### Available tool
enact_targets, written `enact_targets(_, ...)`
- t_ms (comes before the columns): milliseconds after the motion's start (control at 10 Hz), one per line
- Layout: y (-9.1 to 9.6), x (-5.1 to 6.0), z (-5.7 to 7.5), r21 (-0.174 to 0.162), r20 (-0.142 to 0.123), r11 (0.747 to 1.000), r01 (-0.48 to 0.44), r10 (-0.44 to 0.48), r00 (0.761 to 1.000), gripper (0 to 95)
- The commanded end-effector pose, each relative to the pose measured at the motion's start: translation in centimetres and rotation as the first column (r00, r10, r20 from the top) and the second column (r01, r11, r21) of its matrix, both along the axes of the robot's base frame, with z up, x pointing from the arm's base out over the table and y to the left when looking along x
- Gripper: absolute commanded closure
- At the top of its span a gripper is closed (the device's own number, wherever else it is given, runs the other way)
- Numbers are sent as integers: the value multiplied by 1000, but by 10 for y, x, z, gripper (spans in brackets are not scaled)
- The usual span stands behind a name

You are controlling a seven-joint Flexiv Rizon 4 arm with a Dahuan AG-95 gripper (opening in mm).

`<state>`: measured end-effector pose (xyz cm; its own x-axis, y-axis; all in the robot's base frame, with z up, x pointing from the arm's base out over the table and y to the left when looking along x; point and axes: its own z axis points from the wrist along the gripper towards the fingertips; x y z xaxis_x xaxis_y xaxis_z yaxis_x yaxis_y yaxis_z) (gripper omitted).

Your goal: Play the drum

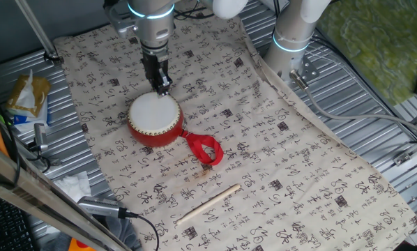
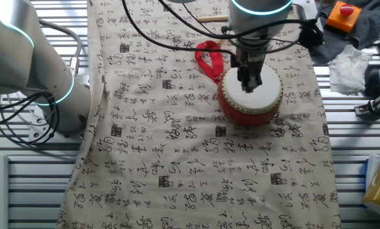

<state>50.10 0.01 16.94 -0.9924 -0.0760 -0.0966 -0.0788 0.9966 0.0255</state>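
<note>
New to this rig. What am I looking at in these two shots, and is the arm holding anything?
Both pictures show the same moment from two fixed cameras on opposite sides of the table. The machine has two robot arms, one of them ending in a two-finger gripper, pointing straight down. On the table lies a cloth printed with black characters. On it stands a small red drum with a white skin head and a red ribbon loop at its side. A thin pale wooden stick lies loose on the cloth, apart from the drum. The fingers are close together with their tips several centimetres above the drum skin. They appear to hold nothing; the stick is untouched. They do not touch the skin.
</note>
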Motion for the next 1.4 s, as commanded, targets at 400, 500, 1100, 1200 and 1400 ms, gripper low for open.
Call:
enact_targets(400, 0, -1, 1, -4, -1, 1000, -10, 10, 1000, 950)
enact_targets(500, 0, -1, 1, -6, -1, 1000, -8, 8, 1000, 950)
enact_targets(1100, 0, -1, 1, -6, -1, 1000, -2, 2, 1000, 950)
enact_targets(1200, 0, -1, 1, -6, -1, 1000, -1, 1, 1000, 950)
enact_targets(1400, 0, -1, 1, -6, 0, 1000, -1, 1, 1000, 950)
